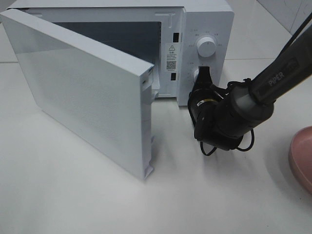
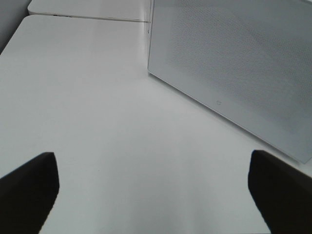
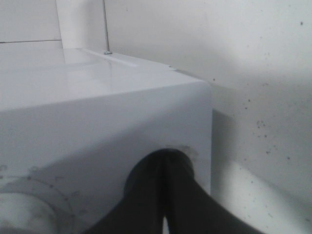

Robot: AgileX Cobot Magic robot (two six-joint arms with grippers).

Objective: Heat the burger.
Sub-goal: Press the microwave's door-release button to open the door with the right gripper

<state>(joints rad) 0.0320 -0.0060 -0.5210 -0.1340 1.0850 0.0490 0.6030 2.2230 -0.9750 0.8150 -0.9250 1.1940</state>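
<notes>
Though the task is to heat the burger, no burger shows in any view, so I cannot tell whether it sits inside the microwave [image 1: 209, 19].

High camera: the white microwave's door [image 1: 87, 92] stands partly open. My right fingers [image 1: 202, 77] are closed and pressed to the control panel just below the upper dial [image 1: 206, 47]. A pink plate [image 1: 303, 156] peeks in at the edge. My right arm [image 1: 278, 78] reads "PIPER". A warning label [image 1: 171, 56] with a QR code sits on the door frame, its text too small to read.

Left wrist view: my left fingers [image 2: 29, 190] gape wide, holding nothing, over the tabletop [image 2: 97, 122], with the door's face ahead.

Right wrist view: the closed right fingers meet the panel beside a dial's tick marks, which I cannot read.

Risks, as I judge them: turning a timer while the door is open would heat nothing — and fingers pinched shut may slip off a dial instead of turning it.
</notes>
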